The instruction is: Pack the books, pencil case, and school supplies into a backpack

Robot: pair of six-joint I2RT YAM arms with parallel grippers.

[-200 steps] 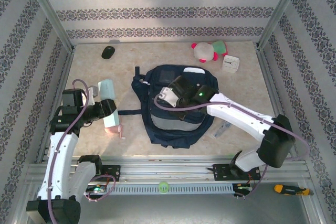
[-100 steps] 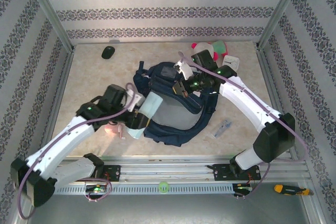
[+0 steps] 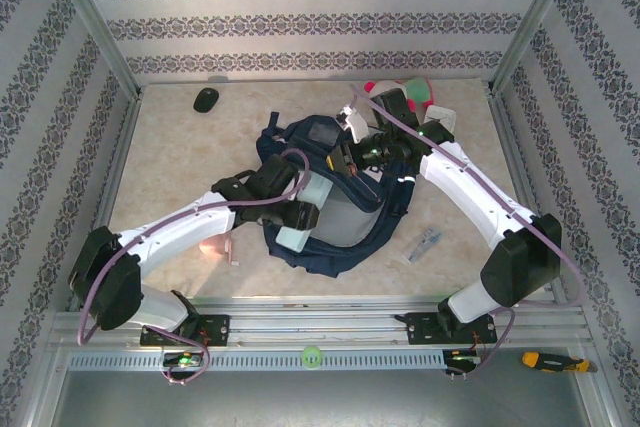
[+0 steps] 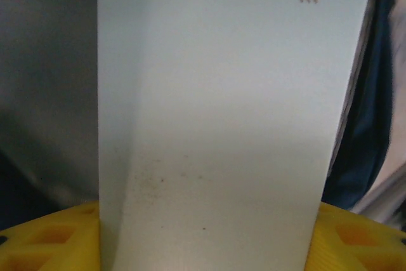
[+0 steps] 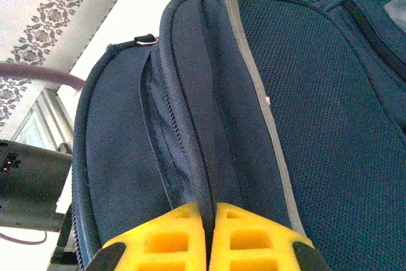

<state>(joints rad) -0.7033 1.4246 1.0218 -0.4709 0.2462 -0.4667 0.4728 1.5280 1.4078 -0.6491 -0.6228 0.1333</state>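
Teal oblong case, one, clamped in left tool [image 4: 206,242]; right tool [image 5: 208,236] pinches one backpack [image 5: 317,93].

- The left gripper [image 3: 300,213] brings the flat pale teal oblong case from the table's [image 3: 170,157] left side to the backpack's [image 3: 345,252] mouth.
- The right gripper [image 3: 347,152], clamped on the backpack's rim, now sits farther back.

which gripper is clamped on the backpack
The right gripper: its yellow fingers pinch a fold of the navy backpack. The left gripper holds a flat pale teal oblong case.
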